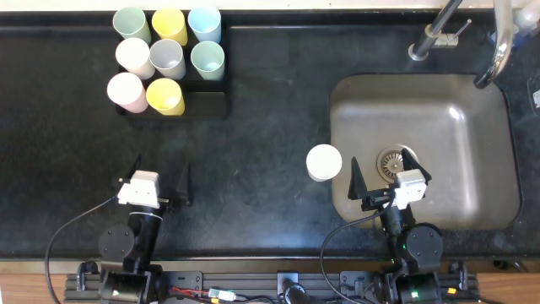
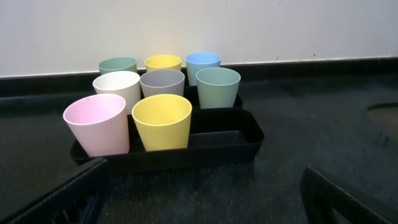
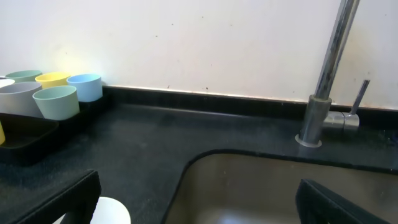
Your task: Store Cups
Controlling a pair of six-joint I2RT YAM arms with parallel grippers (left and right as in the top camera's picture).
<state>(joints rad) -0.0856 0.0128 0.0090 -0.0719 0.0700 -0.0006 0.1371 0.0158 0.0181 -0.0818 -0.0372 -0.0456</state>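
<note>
Left hand (image 1: 160, 173) spread, tray (image 2: 231, 133) holding eight cups (image 2: 161, 121)

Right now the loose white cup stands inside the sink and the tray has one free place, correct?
No: the top view shows the loose white cup on the counter beside the sink, not inside it. The tray has one free place.

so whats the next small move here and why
Probably shift the right gripper sideways onto the white cup. It is the one cup loose on the counter, beside the sink and nearest that gripper, whose jaws stand open. The tray has one free slot.
</note>
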